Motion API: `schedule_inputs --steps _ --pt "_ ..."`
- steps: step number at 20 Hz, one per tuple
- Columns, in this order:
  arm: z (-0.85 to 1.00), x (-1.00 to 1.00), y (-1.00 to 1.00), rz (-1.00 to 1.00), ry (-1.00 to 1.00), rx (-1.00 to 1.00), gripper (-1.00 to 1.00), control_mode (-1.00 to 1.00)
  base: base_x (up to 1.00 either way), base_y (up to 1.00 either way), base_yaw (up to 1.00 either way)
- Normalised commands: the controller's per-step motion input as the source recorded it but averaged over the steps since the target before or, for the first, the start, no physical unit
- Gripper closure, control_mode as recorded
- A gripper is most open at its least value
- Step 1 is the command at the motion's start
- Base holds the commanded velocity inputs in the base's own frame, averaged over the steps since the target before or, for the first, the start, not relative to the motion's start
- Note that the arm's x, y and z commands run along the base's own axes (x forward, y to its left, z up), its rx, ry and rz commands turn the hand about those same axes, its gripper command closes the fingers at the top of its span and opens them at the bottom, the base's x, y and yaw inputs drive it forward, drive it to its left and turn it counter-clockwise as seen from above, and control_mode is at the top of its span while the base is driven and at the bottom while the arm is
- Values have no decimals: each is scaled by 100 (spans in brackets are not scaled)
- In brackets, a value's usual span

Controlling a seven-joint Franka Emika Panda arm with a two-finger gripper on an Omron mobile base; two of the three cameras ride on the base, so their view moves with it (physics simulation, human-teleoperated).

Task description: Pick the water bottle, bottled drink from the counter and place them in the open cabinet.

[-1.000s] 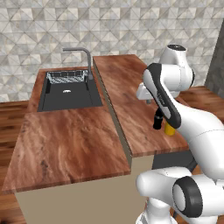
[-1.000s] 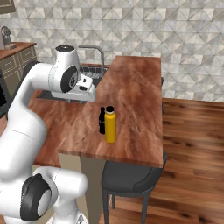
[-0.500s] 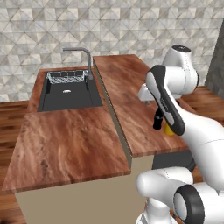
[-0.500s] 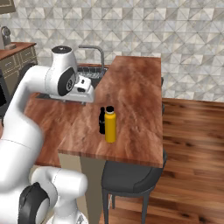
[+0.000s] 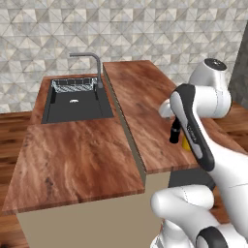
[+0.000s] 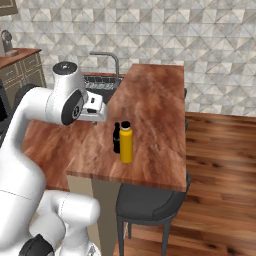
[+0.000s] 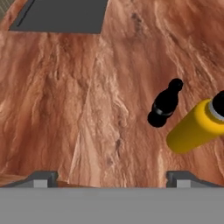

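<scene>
Since a second ago my arm has been swinging its elbow out over the near end of the counter (image 6: 150, 100), and my gripper (image 7: 111, 177) has gone from shut to wide open; its two finger tips are standing far apart with only wood grain between them, holding nothing. I am looking down on the reddish-brown, streaky countertop, and the water bottle (image 6: 126, 142) is standing upright near the counter's front edge, a smooth yellow cylinder with a narrower neck and a black cap. Just beside it, on the sink side, the bottled drink (image 6: 116, 138) is standing too, slim, glossy black, long-necked and shorter than its neighbour; I cannot tell whether the two are touching. In the left base view my own forearm is crossing in front of the water bottle, leaving a sliver of it showing. Nothing is lying between my open fingers and the bottles. Farther along the counter from the bottles, a dark rectangular sink (image 5: 77, 104) is sitting in the lower section with a grey bent faucet (image 5: 92, 65) at its back. Under the counter's overhang, below the bottles, a dark padded stool (image 6: 150, 200) is standing on the wooden floor.
</scene>
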Motion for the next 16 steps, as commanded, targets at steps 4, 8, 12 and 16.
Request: schedule_inputs --steps 4,8,12,16 --pt "-5 -31 -12 3 -13 0 -100 -100 0 0 0" --pt "-3 -23 -16 2 -4 0 -100 -100 0 0 0" --pt "0 -12 -19 6 0 0 -100 -100 0 0 0" --pt "0 -8 -18 15 3 0 -100 -100 0 0 0"
